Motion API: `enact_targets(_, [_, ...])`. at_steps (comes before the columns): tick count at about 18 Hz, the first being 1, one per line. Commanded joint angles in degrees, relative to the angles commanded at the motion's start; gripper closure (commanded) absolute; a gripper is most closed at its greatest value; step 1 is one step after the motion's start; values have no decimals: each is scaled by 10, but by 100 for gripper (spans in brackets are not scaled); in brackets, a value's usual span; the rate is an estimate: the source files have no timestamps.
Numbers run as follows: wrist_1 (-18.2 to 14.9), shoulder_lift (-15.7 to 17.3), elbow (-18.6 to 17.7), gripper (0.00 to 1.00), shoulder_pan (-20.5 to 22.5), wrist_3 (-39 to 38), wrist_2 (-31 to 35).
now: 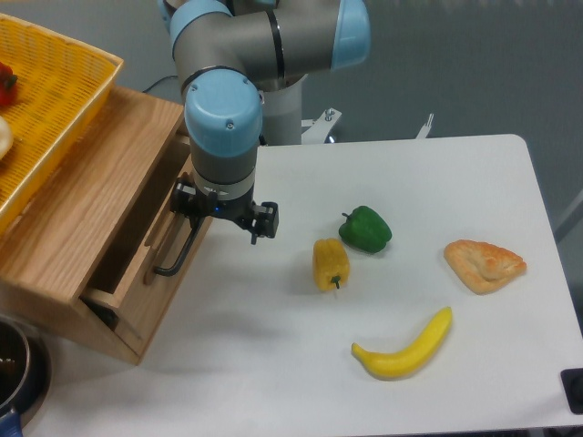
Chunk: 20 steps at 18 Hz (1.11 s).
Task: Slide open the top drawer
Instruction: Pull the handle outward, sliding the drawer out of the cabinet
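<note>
Down at the left side of the table [273, 364], the pincer [195, 217] hung from the arm [223, 118] right at the top drawer [150, 246], its fingers reaching toward the upper end of the black bar handle [178, 255]. Whether the fingers were pressed on the bar or merely beside it could not be told, since the wrist body covered them from this angle.

That drawer sat in the upper part of the oak cabinet [82, 196] at the table's left edge and stood a little way out of the cabinet body, with a dark gap showing along its top edge. Its flat wood front faced the middle of the table, and the black bar ran along it.

On top of the cabinet rested a yellow basket [55, 86], partly cut off by the picture's edge. Out on the white tabletop lay a yellow pepper [330, 262], with a green pepper [365, 228] just beside it. A banana [405, 349] lay nearer the front edge, and a pastry [484, 264] sat well apart to the right side. A dark pot [16, 373] showed at the lower left corner.
</note>
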Motion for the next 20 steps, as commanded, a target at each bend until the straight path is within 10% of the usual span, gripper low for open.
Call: enact_targets(20, [18,-11,9,0,40,33,0])
